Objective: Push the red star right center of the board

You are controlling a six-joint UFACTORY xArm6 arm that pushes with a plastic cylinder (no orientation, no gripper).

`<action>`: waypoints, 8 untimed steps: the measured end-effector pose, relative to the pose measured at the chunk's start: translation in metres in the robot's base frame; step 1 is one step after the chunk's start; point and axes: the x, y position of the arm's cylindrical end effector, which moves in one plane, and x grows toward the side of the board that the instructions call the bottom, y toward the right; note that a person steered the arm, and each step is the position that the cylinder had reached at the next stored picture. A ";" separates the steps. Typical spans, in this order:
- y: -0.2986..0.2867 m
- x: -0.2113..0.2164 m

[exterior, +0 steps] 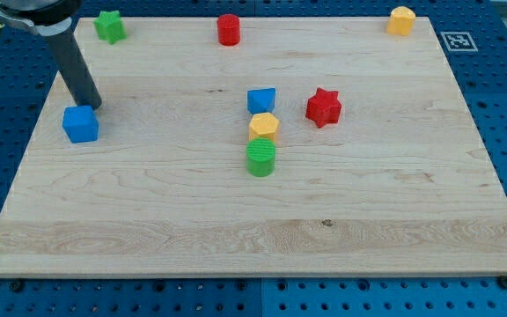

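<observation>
The red star (323, 106) lies on the wooden board (385, 194) a little right of centre, in the upper half. My tip (92, 106) is at the view's left, just above the blue cube (80, 123) and far left of the red star. The rod slants up to the view's top left corner.
A blue block (261, 99), a yellow hexagon (264, 126) and a green cylinder (260, 158) stand in a column just left of the red star. A green star (109, 25), a red cylinder (228, 29) and a yellow block (401, 19) line the top edge.
</observation>
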 end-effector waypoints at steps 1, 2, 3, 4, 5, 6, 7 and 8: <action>0.001 -0.021; 0.012 -0.050; 0.033 -0.072; 0.054 -0.091; 0.058 -0.091; 0.059 -0.091; 0.062 -0.093; 0.098 -0.095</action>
